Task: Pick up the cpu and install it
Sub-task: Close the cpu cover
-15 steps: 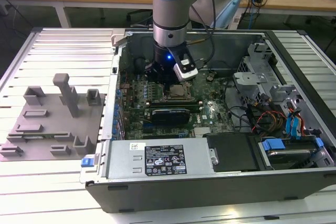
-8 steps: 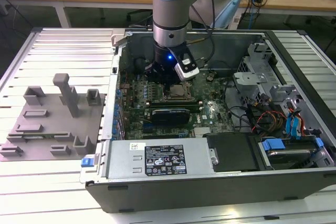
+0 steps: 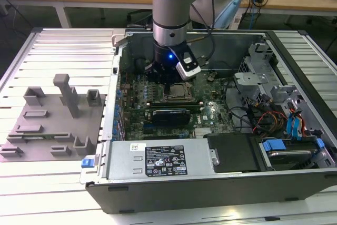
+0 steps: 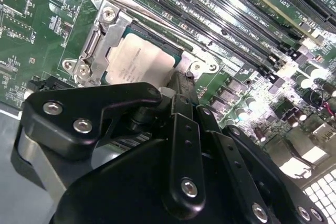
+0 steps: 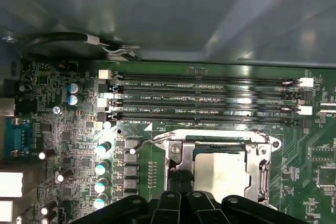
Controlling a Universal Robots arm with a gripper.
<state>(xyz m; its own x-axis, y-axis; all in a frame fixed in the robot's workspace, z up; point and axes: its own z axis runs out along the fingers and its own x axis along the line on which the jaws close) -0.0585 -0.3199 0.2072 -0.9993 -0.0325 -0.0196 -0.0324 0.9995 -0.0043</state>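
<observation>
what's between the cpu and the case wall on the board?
Long parallel memory slots lie between the cpu and the case wall, as the first wrist view shows.

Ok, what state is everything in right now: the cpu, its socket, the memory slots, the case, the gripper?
cpu: lying flat inside the socket frame, silver top up.
socket frame: sits around the cpu; I cannot tell whether its lever is latched.
memory slots: empty, except one that holds a memory stick.
computer case: side open.
gripper: low over the socket frame, at the cpu's edge.
</observation>
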